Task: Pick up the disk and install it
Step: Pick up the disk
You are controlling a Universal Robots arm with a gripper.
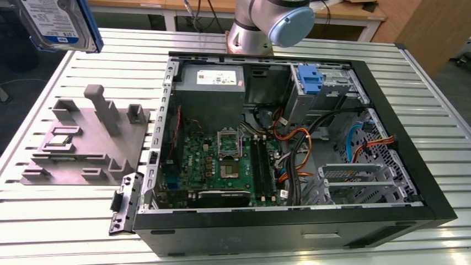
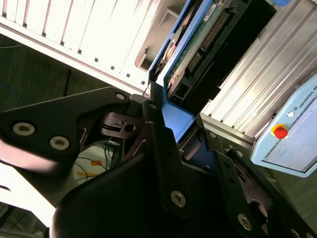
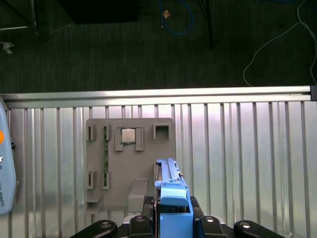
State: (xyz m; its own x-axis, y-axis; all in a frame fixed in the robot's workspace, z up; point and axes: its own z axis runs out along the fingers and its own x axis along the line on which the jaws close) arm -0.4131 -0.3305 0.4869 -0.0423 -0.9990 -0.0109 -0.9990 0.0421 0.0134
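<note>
The disk point(image 1: 55, 22) hangs high above the table's far corner at the exterior view's left, its white-and-blue label facing the camera. My gripper point(image 2: 178, 131) is shut on it. In the second wrist view the black fingers point(image 2: 159, 148) clamp the blue side rail, and the disk's green circuit board point(image 2: 198, 44) and connectors point away from the wrist. In the first wrist view the disk point(image 3: 171, 186) stands edge-on between the gripper point(image 3: 173, 220) fingers, above the near edge of the grey fixture plate point(image 3: 129, 168).
An open computer case point(image 1: 434, 210) lies on the slatted metal table point(image 1: 412, 66), with a motherboard, cables and a drive cage with a blue latch point(image 1: 310, 80) at its far side. The grey fixture plate point(image 1: 88, 138) sits left of the case. A teach pendant point(image 2: 292, 134) lies nearby.
</note>
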